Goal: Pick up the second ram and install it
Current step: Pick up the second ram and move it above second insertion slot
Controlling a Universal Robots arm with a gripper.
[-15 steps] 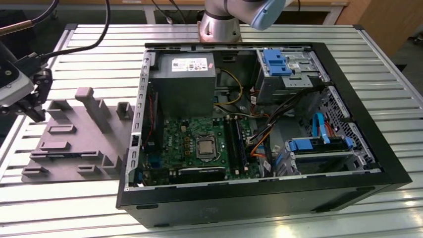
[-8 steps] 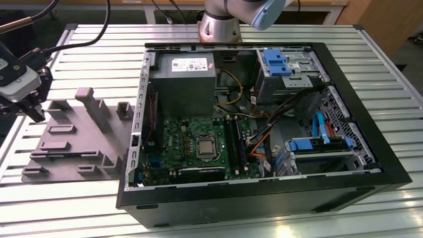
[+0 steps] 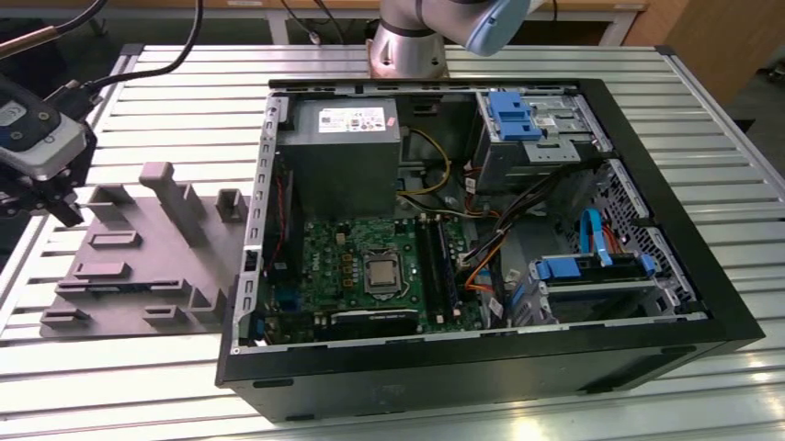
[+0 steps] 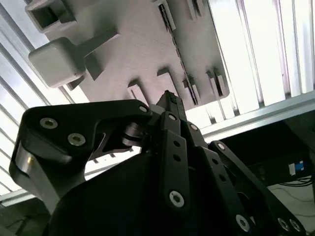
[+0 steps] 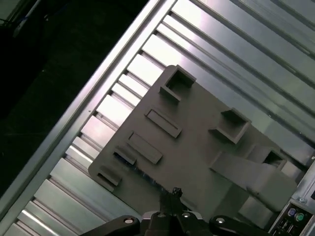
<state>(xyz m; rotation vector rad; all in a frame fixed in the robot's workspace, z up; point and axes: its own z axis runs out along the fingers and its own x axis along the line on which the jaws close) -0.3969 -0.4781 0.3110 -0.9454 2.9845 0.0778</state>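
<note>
Well, the pincer (image 4: 170, 101), closed and seemingly empty, hovers by the grey fixture (image 3: 147, 266) and might clip a post (image 3: 157, 179).

On the table (image 3: 687, 119), the open computer case (image 3: 491, 386) lies toward the exterior view's right. Inside it sits the motherboard (image 3: 356, 257), with the power supply (image 3: 344, 152) behind. The fixture plate (image 3: 147, 266) lies just beside the case on the exterior view's left, and the gripper (image 3: 62, 213) hangs over the plate's outer edge.

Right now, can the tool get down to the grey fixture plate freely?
Probably yes: the tool hangs above the grey fixture plate near its edge, apart from the tall post; nothing shows between them.
</note>
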